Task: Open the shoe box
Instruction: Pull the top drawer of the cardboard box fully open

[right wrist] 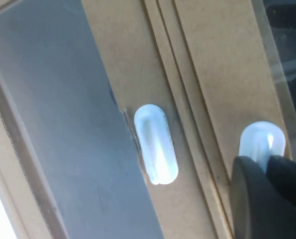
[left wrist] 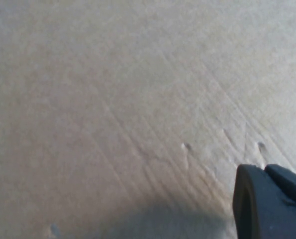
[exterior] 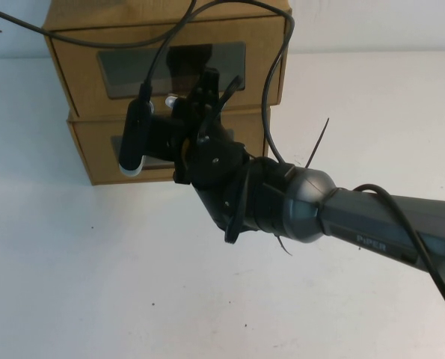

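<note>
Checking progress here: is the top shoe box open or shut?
Shut. The top box front sits flush in its shell, no gap showing. Right tool is by a white handle; left tool faces bare cardboard.

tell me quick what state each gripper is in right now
left gripper: close against a plain tan surface, cannot tell.
right gripper: at a white plastic tab on the brown cardboard shoe box, cannot tell.

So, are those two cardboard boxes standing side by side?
No, the upper box sits on the lower box; the right gripper is at their fronts, the left gripper close to plain cardboard.
</note>
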